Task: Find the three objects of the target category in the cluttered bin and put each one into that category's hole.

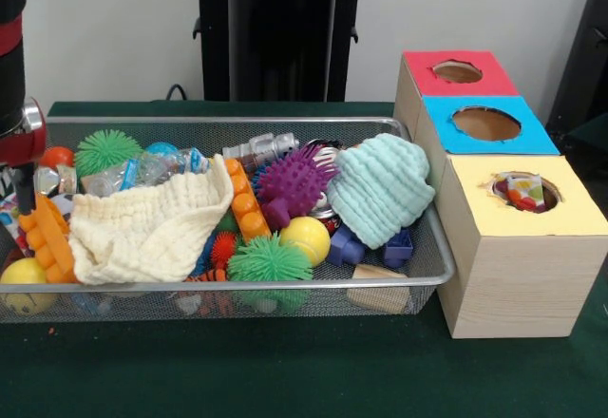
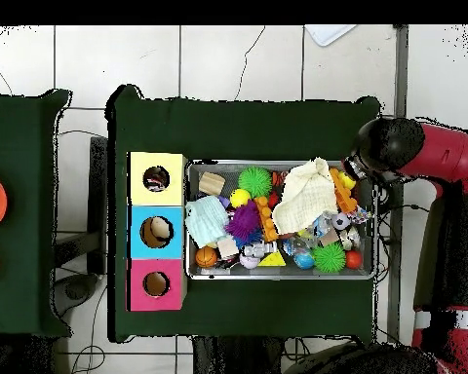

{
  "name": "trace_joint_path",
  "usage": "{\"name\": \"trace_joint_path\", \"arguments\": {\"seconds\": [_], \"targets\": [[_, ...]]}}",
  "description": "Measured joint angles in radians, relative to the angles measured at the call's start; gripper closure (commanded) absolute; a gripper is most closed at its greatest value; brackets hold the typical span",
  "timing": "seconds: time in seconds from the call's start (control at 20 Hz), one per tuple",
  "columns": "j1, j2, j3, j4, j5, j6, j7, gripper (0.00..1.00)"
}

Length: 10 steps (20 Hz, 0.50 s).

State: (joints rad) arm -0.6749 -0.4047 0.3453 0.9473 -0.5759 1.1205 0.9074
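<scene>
A wire mesh bin (image 1: 432,247) (image 2: 277,276) holds a jumble of toys and cloths. A cream cloth (image 1: 152,228) (image 2: 304,200) lies over its left part in the front view, and a mint knitted cloth (image 1: 380,190) (image 2: 208,219) lies at its right end. Between them sit a purple spiky ball (image 1: 296,179) (image 2: 244,222), a green spiky ball (image 1: 269,260) (image 2: 254,180), a yellow ball (image 1: 305,237) and an orange bumpy toy (image 1: 242,204). My gripper (image 1: 21,185) (image 2: 358,175) hangs at the bin's left end in the front view, over another orange toy (image 1: 47,237).
Beside the bin stand three boxes with round holes: red (image 1: 418,62) (image 2: 138,297), blue (image 1: 537,138) (image 2: 138,232), yellow (image 1: 518,256) (image 2: 138,166). Something colourful shows inside the yellow box's hole. A second green spiky ball (image 1: 104,150), a plastic bottle (image 1: 142,171) and a wooden block (image 1: 378,285) also lie in the bin.
</scene>
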Motion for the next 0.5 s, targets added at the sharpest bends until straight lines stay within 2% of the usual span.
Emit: {"name": "trace_joint_path", "arguments": {"seconds": [0.5], "targets": [[-0.023, 0.007, 0.0, 0.017, -0.037, -0.005, 0.0, 0.0]]}}
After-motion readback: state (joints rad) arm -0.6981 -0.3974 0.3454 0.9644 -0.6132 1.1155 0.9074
